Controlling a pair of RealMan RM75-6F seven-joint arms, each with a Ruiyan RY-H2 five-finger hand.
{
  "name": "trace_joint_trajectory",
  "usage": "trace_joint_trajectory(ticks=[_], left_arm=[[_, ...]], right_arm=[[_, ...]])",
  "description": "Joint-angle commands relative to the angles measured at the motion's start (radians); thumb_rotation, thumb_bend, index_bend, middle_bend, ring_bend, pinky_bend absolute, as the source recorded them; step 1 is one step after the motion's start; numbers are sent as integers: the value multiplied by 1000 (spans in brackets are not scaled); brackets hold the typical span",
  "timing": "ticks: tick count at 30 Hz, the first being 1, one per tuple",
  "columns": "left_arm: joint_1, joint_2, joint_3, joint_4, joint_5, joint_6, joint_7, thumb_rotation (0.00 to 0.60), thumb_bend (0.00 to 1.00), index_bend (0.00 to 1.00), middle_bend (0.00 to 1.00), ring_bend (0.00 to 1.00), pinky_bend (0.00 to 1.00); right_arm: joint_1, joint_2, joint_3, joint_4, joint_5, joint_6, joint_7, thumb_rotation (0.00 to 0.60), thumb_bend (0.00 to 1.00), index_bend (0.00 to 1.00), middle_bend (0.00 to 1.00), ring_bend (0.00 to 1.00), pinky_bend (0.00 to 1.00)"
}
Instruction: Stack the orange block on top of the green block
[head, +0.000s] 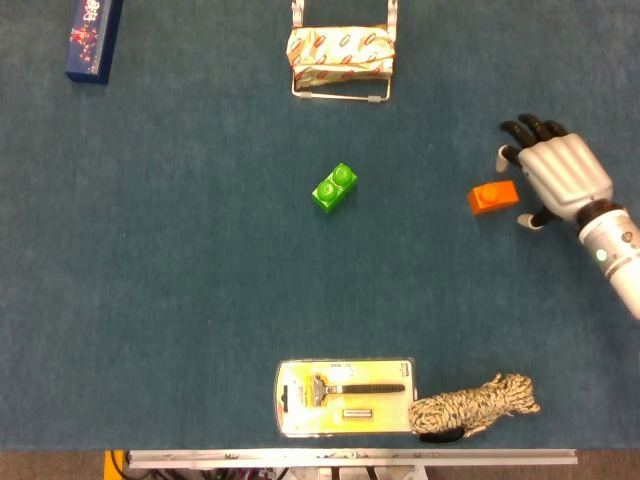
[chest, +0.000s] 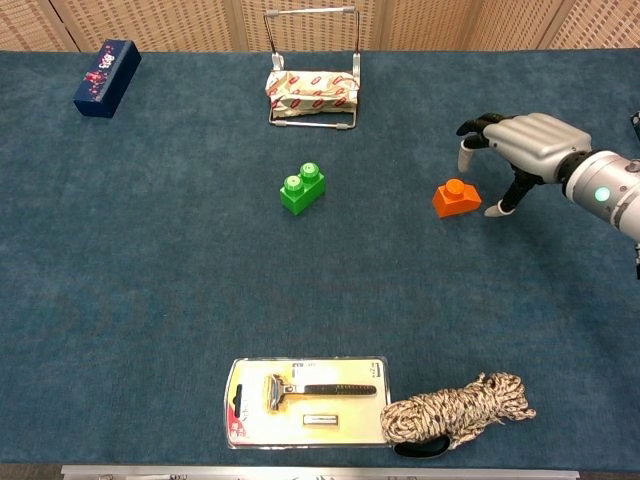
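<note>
— Blue carpeted surface (head: 180, 300). Orange block?
— Small orange plastic block (head: 493, 196), one stud up, long axis roughly left-right, well right of green two-stud plastic block (head: 334, 187), which lies diagonal.
— Hand?
— Right robot hand (head: 552, 178) just beside orange block, fingers spread, empty.

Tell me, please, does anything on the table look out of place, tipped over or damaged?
Nothing stands out. The orange block and green block sit stud-up on the table, apart. The right hand hovers open beside the orange block, holding nothing.
</note>
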Motion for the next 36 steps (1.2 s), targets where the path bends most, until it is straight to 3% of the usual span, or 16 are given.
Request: trace_joint_trajectory(ticks=[1,19,26,36], left_arm=[[2,-1,1,3,0,2,-5,600,214,340,248,39,149],[10,-12,3,31,-3,5,-37,600,214,340,247,39,149],[12,-13,4,36,-3,6,-44,600,213,340,248,39,149],[15,-18,5,47,-4,6,-55,600,214,340,248,39,149]], right_arm=[[5,-9,2,7,0,-6,3,600,9,399,131,29,152],[34,-57,16,57,47,-47,-11,600,172,452,131,29,151],[44,-73,18,76,60,-60,-13,600,190,465,131,29,151],[42,-69,16,66,48,-49,0,600,227,556,148,29,151]])
